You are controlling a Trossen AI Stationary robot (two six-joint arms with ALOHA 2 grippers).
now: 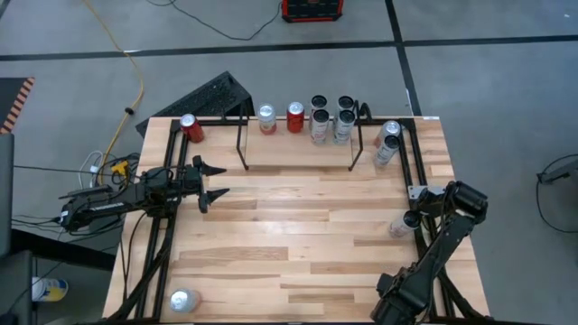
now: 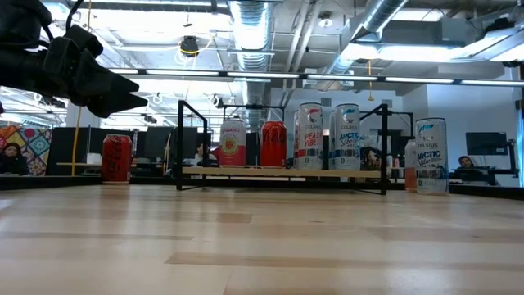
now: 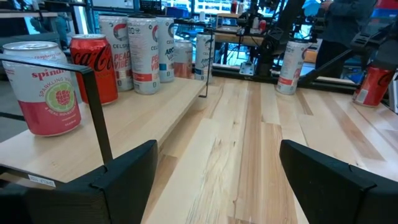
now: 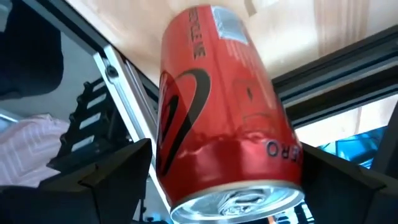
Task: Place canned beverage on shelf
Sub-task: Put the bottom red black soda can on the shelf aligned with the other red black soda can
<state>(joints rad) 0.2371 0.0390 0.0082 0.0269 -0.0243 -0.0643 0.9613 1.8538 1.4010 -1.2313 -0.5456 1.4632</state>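
The shelf, black rod uprights with a light wood board, stands at the table's far middle and holds several upright cans; it also shows in the low view. My right gripper is at the table's right side, open around a red can, which also shows in the high view. My left gripper is open and empty at the table's left side, above the wood, pointing toward the right; its fingers frame the left wrist view. My right gripper has the red can's round side wall between its two fingers, near the silver end that faces the wrist camera. The fingers lie across the can. The can stands on the table, not yet held, beside the table's right black rail.
A red can stands at the far left corner. Two tall cans stand right of the shelf. A silver-topped can stands at the near left. Black tubular rails run along the table's sides. Bare wood lies in the middle.
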